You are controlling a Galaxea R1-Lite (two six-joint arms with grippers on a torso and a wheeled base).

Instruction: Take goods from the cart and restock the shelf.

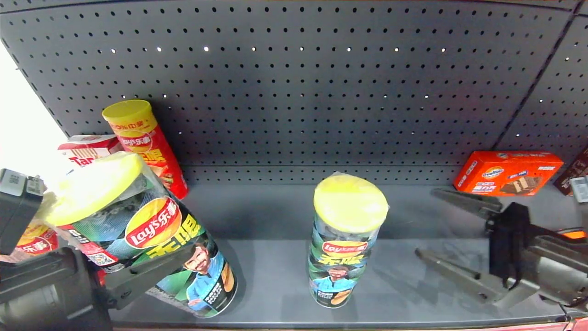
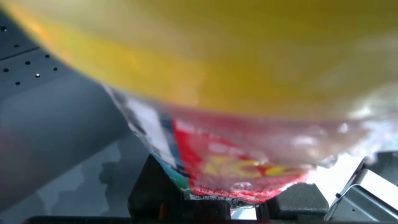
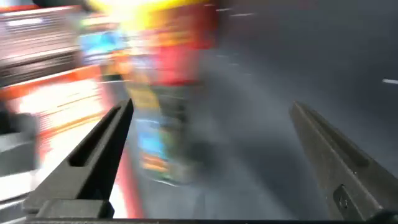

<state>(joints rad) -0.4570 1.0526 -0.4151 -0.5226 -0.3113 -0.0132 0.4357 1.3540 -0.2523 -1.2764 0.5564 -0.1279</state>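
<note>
My left gripper (image 1: pixel 138 276) is shut on a green chips can (image 1: pixel 151 239) with a yellow lid, held tilted over the left front of the grey shelf (image 1: pixel 275 216); its base is at or just above the shelf floor. The same can's yellow lid (image 2: pixel 205 43) and label show close up in the left wrist view. A second green chips can (image 1: pixel 344 241) stands upright at the shelf's middle. My right gripper (image 1: pixel 425 223) is open, empty, a little to the right of that can. In the right wrist view its fingers (image 3: pixel 93 155) frame the blurred can (image 3: pixel 155 99).
A red chips can (image 1: pixel 144 145) leans at the back left beside a white and red box (image 1: pixel 85 149). An orange box (image 1: pixel 507 172) lies at the back right. A pegboard wall (image 1: pixel 294 82) closes the back. Free shelf floor lies between the two green cans.
</note>
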